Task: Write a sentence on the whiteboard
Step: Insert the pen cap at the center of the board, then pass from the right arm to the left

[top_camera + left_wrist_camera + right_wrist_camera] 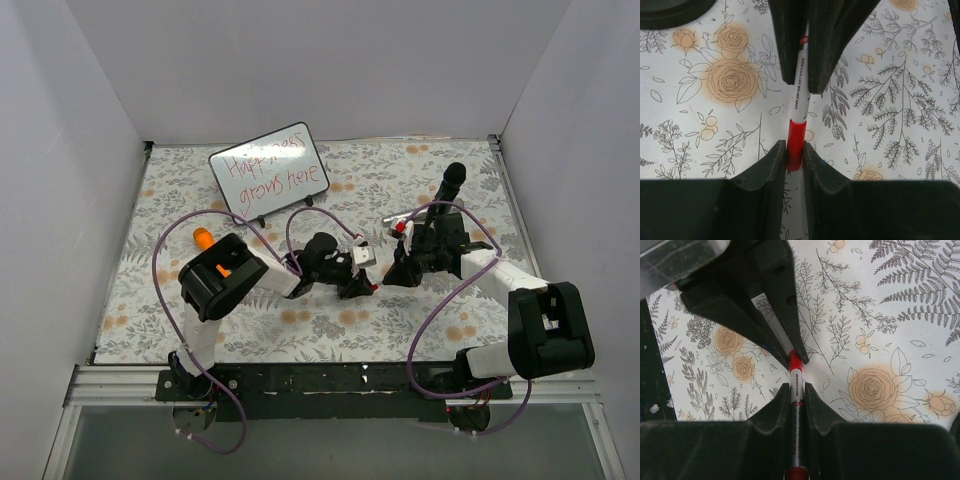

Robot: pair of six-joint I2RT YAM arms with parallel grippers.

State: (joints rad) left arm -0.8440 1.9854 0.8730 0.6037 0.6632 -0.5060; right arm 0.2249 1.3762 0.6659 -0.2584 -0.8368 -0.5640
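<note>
The whiteboard [268, 170] leans on a stand at the back left, with the sentence [265, 172] "Happiness grows here" in red across two lines. My two grippers meet over the mat's middle, on one red marker. My left gripper [366, 285] [794, 150] is shut on the marker's red cap [795, 142]. My right gripper [393, 274] [797, 390] is shut on the marker's white body [796, 385]. The cap [795, 361] sits against the body. In the left wrist view the body [801, 85] runs up between the right gripper's fingers.
The floral mat [330, 325] covers the table. An orange object [203, 238] lies behind the left arm. A black upright part [450, 185] rises at the back right. White walls close three sides, and a black rail [340, 378] runs along the near edge.
</note>
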